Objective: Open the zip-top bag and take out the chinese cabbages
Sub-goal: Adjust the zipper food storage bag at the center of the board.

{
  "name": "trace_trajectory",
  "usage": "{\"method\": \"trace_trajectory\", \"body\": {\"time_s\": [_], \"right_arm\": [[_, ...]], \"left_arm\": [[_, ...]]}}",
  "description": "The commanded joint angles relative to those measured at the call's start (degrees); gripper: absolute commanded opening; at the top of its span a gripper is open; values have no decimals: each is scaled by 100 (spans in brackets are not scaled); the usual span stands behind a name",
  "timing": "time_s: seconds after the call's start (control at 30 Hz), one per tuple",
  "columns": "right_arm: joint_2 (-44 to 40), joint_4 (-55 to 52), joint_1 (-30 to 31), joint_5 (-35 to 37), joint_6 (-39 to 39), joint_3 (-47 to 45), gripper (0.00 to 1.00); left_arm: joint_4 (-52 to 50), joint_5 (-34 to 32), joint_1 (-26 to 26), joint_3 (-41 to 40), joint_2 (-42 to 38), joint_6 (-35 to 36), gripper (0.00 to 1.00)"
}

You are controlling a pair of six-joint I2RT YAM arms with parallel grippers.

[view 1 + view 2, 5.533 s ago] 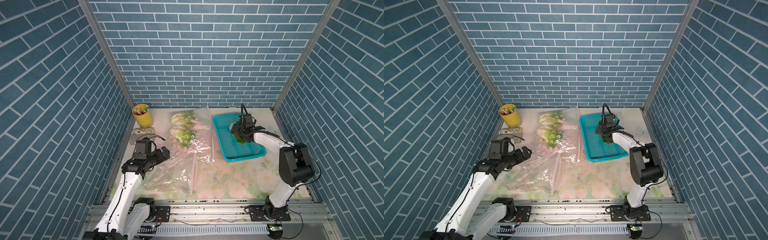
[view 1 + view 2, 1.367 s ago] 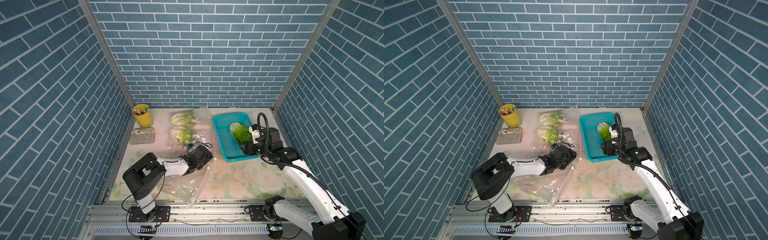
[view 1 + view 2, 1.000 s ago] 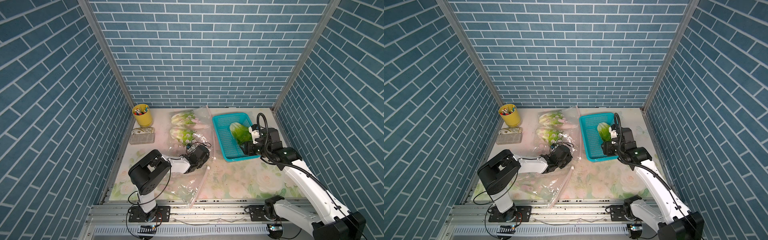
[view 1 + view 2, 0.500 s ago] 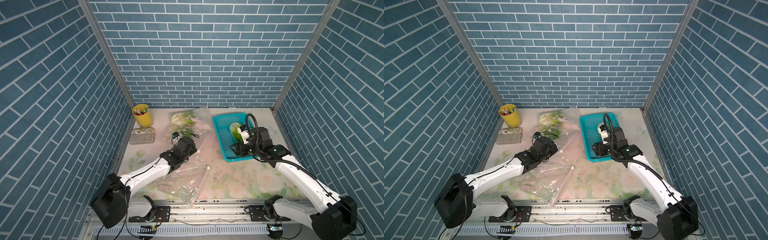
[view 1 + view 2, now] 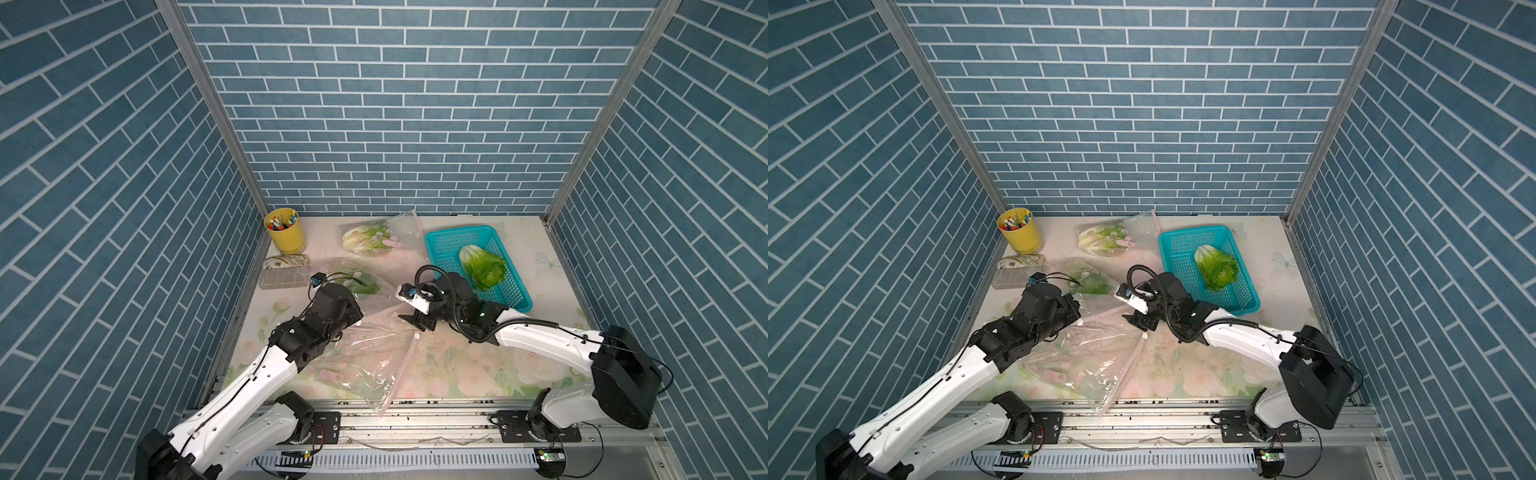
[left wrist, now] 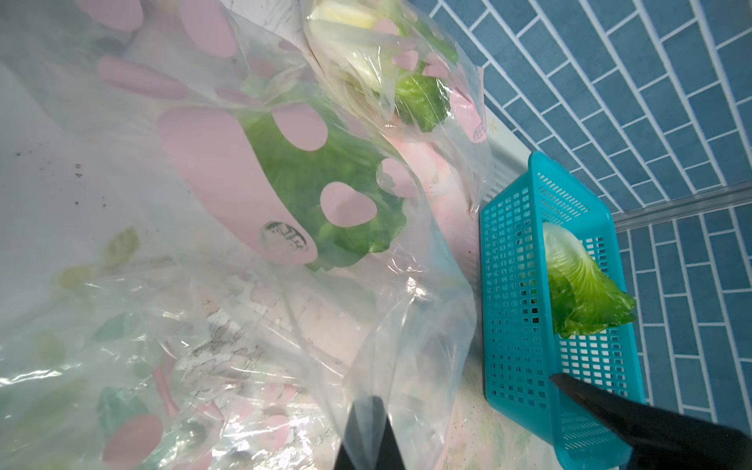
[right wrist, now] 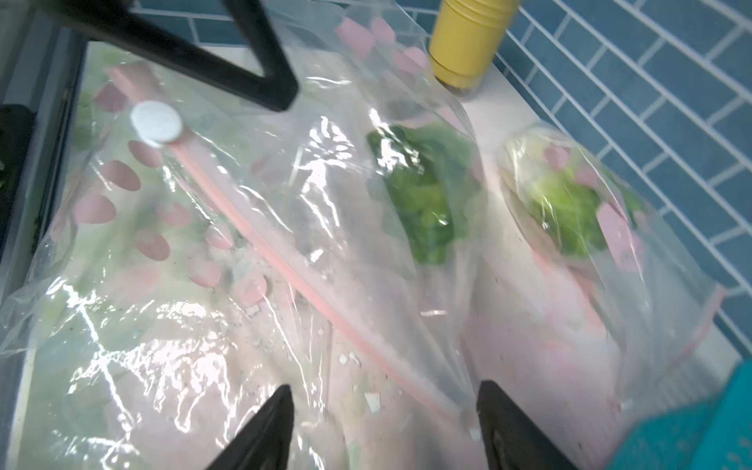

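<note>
Three chinese cabbages (image 5: 483, 266): one lying in teal basket (image 5: 457, 230), two inside zip-top bag (image 5: 374, 353), beyond both pairs of jaws and between neither; left gripper (image 6: 368, 407) pressed together on bag film, right gripper (image 7: 384, 384) spread wide over pink zip strip (image 7: 309, 285).

The clear plastic zip-top bag (image 5: 365, 357) is thin, creased film, glossy with glare and printed with flat pink blotches; its pink zip strip (image 7: 309, 280) looks smooth. The teal perforated plastic basket (image 5: 446, 249) looks hard and faintly shiny. The green chinese cabbage (image 5: 484, 266) inside is crinkly, veined, matt. The yellow round cup (image 5: 286, 239) looks smooth
</note>
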Motion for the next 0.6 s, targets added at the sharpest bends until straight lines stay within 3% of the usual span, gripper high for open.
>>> {"method": "trace_trajectory", "body": {"time_s": [0.0, 0.17, 0.4, 0.57], "right_arm": [[391, 1199, 416, -219, -702, 122, 66], [990, 2231, 1006, 402, -764, 131, 53], [1478, 3037, 1272, 1218, -1199, 175, 52], [1688, 3445, 1178, 1238, -1000, 200, 24]], "left_arm": [[-274, 295, 181, -152, -172, 74, 0], [-161, 582, 308, -149, -240, 16, 0], [-63, 927, 498, -153, -317, -85, 0], [-59, 1026, 540, -152, -397, -138, 0]]}}
